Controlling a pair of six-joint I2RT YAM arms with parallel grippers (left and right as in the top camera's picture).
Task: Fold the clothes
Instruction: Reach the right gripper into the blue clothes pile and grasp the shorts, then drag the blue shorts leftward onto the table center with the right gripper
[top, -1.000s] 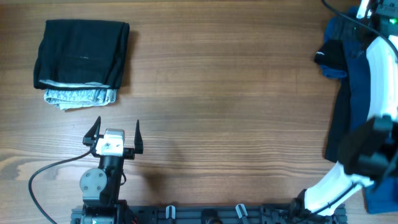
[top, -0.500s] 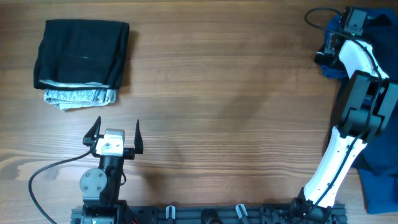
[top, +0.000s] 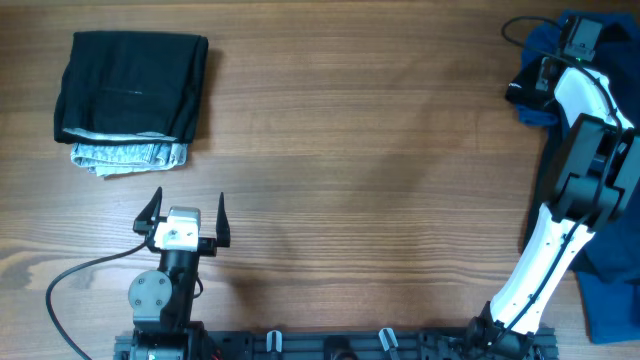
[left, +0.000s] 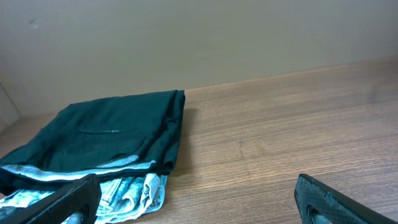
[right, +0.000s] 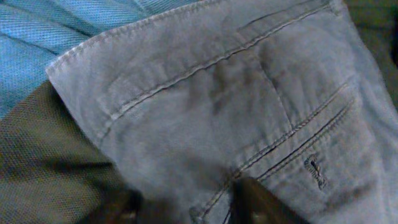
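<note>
grip on shorts (right: 211, 118) unconfirmed: cannot tell whether right gripper (right: 189, 202) pinches; left gripper (top: 186, 212) spread. advise catching waistband (right: 155, 56) only, squarely.

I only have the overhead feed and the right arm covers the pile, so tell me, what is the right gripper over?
Observer: A greyish-blue garment, with its stitched waistband and a back pocket with a buttonhole facing the wrist camera.
Operator: Has it got hold of it?
Observer: Cannot tell. The right gripper is down at the cloth with its fingers apart and fabric between them.
</note>
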